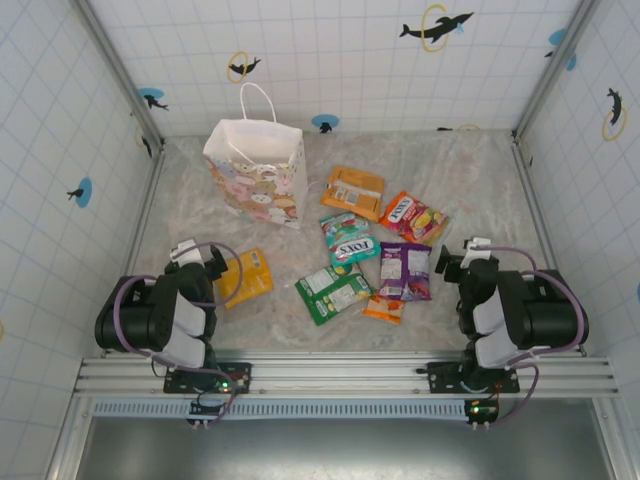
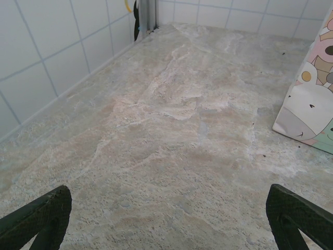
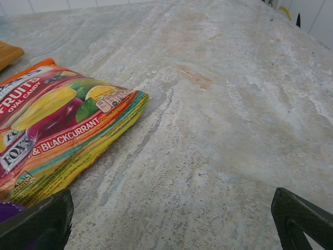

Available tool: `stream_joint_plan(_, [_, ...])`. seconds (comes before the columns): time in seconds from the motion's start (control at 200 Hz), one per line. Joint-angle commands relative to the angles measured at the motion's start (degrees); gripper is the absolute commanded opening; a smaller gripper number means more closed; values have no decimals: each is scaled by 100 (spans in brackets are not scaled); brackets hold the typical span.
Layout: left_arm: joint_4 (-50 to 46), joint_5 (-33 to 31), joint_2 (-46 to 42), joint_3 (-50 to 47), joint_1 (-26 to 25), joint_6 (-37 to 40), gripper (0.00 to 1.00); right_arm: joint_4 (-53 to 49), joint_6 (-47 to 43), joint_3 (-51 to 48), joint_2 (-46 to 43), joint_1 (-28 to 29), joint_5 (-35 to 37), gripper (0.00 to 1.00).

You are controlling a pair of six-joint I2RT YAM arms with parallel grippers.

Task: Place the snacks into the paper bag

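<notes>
At the back left of the table (image 1: 480,190), found the paper bag (image 1: 255,170) upright, apart from every packet. Counted seven snacks loose on the surface: orange packet (image 1: 353,192), red-yellow packet (image 1: 413,217), teal FOX'S packet (image 1: 349,240), purple packet (image 1: 405,271), green packet (image 1: 333,293), small orange packet (image 1: 383,309), and yellow-orange packet (image 1: 248,277) just beside the left gripper (image 1: 205,262). Judged nothing bagged, all seven left to place. Saw left and right gripper (image 1: 462,262) spread wide, holding nothing. Could not see down to the bag's bottom; found the bag cropped in the left wrist view, the red-yellow packet cropped in the right.
</notes>
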Motion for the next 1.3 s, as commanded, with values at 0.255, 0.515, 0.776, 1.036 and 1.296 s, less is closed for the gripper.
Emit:
stream_joint_plan(0.255, [-1431,-55,-1186,250,-26,10,95,-1546,-131,484,-1196,-32,-158,100])
stream_joint_plan(0.515, [-3079,456,-1887,1087,-60,-378,89,-2804,575,1059,-1933,-15,-513,100])
stream_joint_plan(0.776, [-6541,1458,-2323,3383,-104,-633,80,-5319,1191,2527,-2554,254,-773,100])
stream_joint_plan(1.036, [-9536,3041,-2340,5811,-122,-395,74,-7981,1181,4529,-2326,1195,-947,100])
stream_joint_plan(1.296, [-11604,2810,-1543,8045,-122,-748,71,-9220,1030,6365,-1419,2427,-569,100])
